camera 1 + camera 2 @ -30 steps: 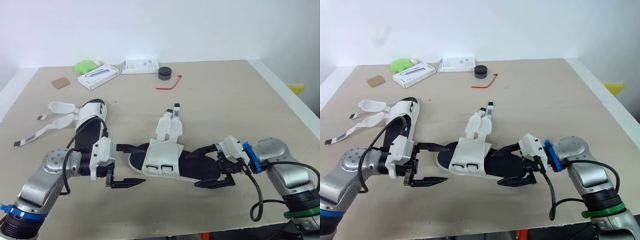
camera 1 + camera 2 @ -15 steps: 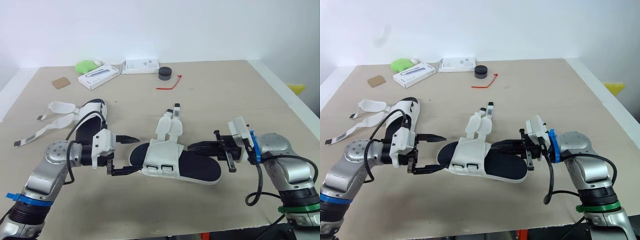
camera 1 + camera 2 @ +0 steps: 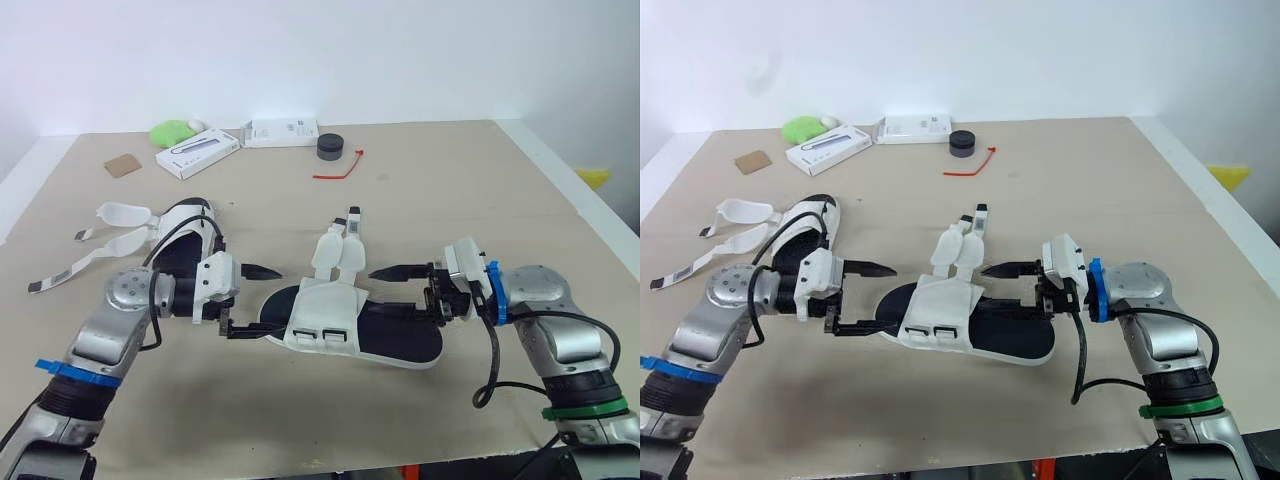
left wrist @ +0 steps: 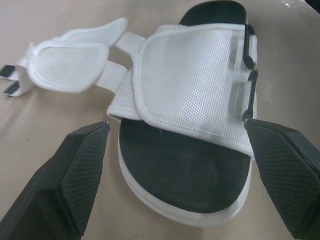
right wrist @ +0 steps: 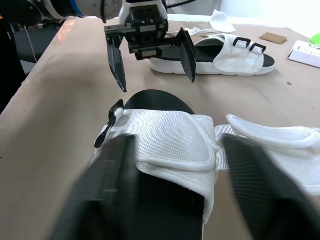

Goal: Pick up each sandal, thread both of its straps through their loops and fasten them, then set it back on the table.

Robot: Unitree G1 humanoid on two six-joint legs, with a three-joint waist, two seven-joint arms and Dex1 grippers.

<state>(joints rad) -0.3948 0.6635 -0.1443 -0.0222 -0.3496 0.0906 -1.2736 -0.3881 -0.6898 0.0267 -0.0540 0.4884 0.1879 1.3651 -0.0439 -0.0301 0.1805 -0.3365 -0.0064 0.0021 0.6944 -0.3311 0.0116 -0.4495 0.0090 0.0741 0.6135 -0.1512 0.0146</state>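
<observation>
Worktop: near sandal lies flat at centre, sole down, not lifted. 2nd sandal lies further back on the robot's L side, its straps also loose.

L hand: wide open, empty. Vs. 1 s ago it sits closer in. Its fingers now bracket the near sandal's L end, with the lower finger just beside the sole edge; contact cannot be confirmed.

R hand: half open, empty. 1 s ago its fingers straddled the sandal's R end. It has since backed off and re-oriented, and now points at the sandal from the R, fingers over the footbed.

Meaning: the R-side grasp appears abandoned and both hands re-approach from opposite ends. Pick-up is not yet done.

Straps: both unfastened, splayed on the worktop beyond the upper. Loops: both empty. Threading and fastening remain outstanding for both sandals.
</observation>
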